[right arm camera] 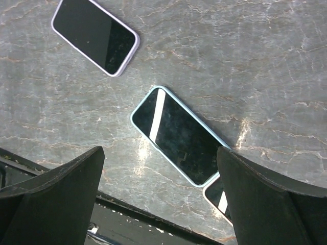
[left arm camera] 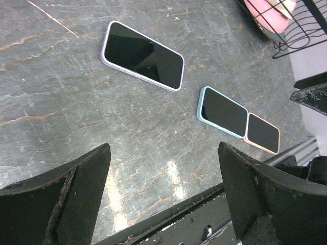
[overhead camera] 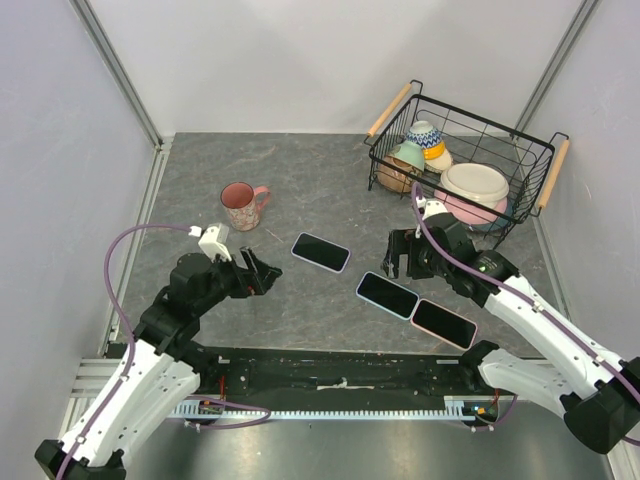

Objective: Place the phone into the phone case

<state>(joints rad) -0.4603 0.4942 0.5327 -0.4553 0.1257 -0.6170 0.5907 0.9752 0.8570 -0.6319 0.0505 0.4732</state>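
I count three phones on the grey marbled table (overhead camera: 300, 170), each lying flat with its dark glass up and a coloured rim around it: a lilac-rimmed phone (overhead camera: 321, 252), a blue-rimmed phone (overhead camera: 387, 295) and a pink-rimmed phone (overhead camera: 444, 324). I cannot tell whether any of them is an empty case. In the top view all three lie on the same slant, long axis running from far left to near right. The lilac one sits alone near the middle of the table. The blue and pink ones lie end to end in one line nearer the right arm, so close that they look to be touching. There is one pink mug (overhead camera: 241, 205) upright at the far left, with its handle to the right. One black wire basket (overhead camera: 470, 121) with two wooden handles sits at the far right and holds stacked bowls, which I cannot count for sure. I have two claws. The left gripper (overhead camera: 258, 272) hovers to the left of the lilac phone, jaws spread wide with nothing between them. The right gripper (overhead camera: 398, 258) hangs just beyond the blue phone, equally wide apart and empty.
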